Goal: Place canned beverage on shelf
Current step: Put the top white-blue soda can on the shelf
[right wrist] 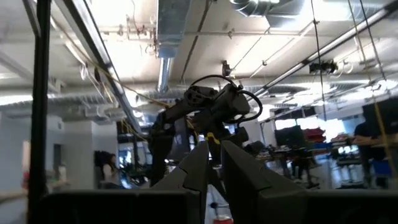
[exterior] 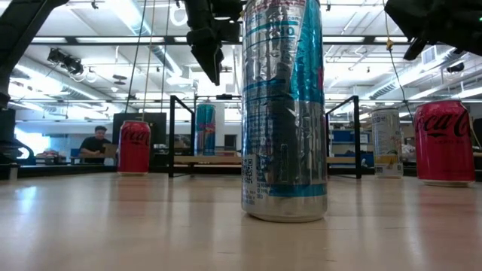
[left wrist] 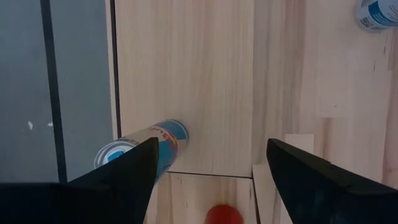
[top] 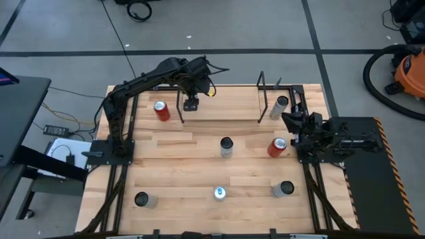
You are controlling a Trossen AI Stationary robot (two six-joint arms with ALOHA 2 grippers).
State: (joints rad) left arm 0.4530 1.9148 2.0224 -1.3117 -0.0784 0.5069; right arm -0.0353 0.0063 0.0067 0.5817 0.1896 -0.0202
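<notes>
- The shelf (top: 226, 106) lies along the far edge of the table (top: 179, 149), its long axis running left to right, with black rod uprights (top: 263, 96) at its ends.
- One blue can (left wrist: 149, 146) stands upright on the shelf at its left end, close to the left edge of the plank; its long axis is vertical, top up.
- The left gripper (top: 191, 104) hangs above and to one side of that can with its fingers (left wrist: 118, 174) open, the can not between them.
- The rest of the shelf plank to the right of the blue can is bare wood up to the right uprights.
- A silver can (top: 281, 104) stands upright just right of the shelf's right end.
- A red can (top: 161, 110) stands upright just left of the shelf's left end.
- The right gripper (top: 290, 119) is raised near the shelf's right end, fingers pressed together, holding nothing visible.
- Another red can (top: 277, 147) stands on the table in front of the shelf, near the right arm.
- Four more cans stand upright, well apart, in the table area in front of the shelf.
</notes>
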